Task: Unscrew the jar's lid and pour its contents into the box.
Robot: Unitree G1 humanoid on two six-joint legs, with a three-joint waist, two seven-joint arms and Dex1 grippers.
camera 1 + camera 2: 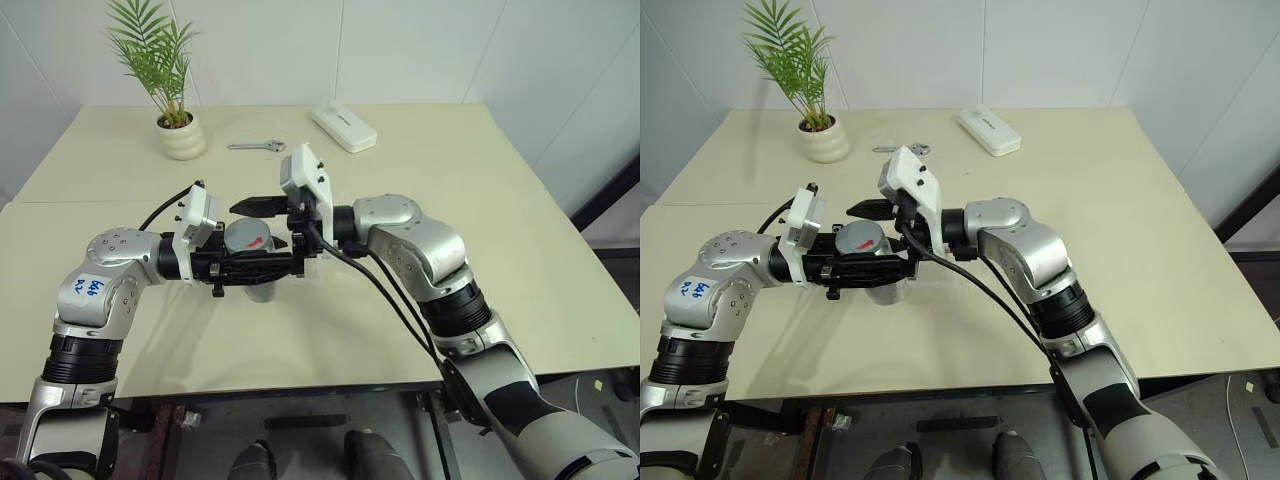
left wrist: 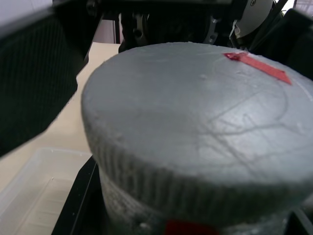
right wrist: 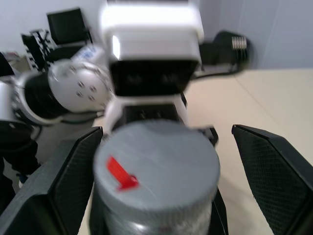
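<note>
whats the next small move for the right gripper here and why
Probably close the right gripper on the lid: its open fingers already flank the grey cap, which is still on the jar held by the left gripper.

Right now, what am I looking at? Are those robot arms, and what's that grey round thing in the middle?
Yes, those are a robot's two arms. Two pictures come from cameras in its head, looking down over a table. The other two come from small cameras on its wrists, very close up.

The left gripper is shut on a small jar and holds it above the table. The grey round thing is the lid, with a red mark on top. The right gripper is open, one finger on each side of the lid, not squeezing it.

On the table to the right of the jar is a clear box. Farther back are a potted plant, a wrench and a white case.
</note>
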